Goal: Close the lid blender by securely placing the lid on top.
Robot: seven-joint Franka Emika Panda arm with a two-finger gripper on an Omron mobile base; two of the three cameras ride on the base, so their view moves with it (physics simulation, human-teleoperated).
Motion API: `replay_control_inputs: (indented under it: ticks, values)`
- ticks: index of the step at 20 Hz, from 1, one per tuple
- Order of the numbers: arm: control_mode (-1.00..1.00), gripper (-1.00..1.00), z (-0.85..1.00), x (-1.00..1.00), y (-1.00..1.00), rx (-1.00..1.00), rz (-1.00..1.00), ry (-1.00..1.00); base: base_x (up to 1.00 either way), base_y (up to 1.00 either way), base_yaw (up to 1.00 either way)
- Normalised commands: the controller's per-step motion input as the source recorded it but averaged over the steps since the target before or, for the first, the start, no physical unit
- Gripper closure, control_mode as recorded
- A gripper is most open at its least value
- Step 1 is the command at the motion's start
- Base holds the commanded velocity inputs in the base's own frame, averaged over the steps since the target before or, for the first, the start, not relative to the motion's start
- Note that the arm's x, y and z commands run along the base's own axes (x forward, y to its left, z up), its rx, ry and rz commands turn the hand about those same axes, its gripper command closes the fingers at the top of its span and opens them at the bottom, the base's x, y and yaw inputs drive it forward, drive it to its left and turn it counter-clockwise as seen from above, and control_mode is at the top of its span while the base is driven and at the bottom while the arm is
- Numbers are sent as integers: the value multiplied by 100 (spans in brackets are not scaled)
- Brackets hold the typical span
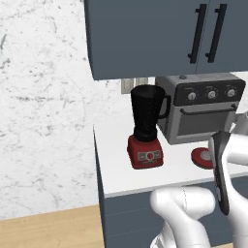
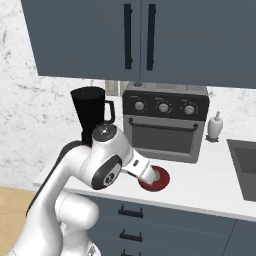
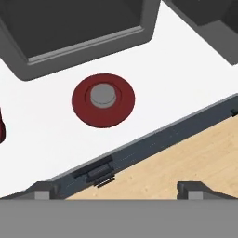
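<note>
Lid (image 3: 103,99) flat on white worktop (image 1: 116,164), just in front of toaster oven (image 2: 165,122), knob up. Blender (image 1: 146,127) stands apart, left of oven, jar top uncovered. Gripper (image 3: 118,191) above lid, jaws spread wide, nothing held, no contact w/ lid.

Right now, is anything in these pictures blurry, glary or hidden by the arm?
Left base view: evenly lit, the lid half hidden behind the arm. Right base view: soft, no glare, arm covers part of the blender. Hand view: sharp, flat light, lid lies whole on the counter.
</note>
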Motion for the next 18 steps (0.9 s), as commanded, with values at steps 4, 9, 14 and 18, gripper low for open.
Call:
replay_control_inputs:
  ticks: [4, 9, 14, 18]
  values:
    - [-100, -100, -19, 24, -6, 0, 0, 5, 0, 0, 0]
    - [-100, -100, -14, 30, -1, 0, 5, 5, 0, 0, 0]
    - [-100, -100, -11, 37, -12, 3, 7, 1, 0, 0, 0]
    - [-100, -100, -21, 38, -23, 6, 8, 0, 0, 0, 0]
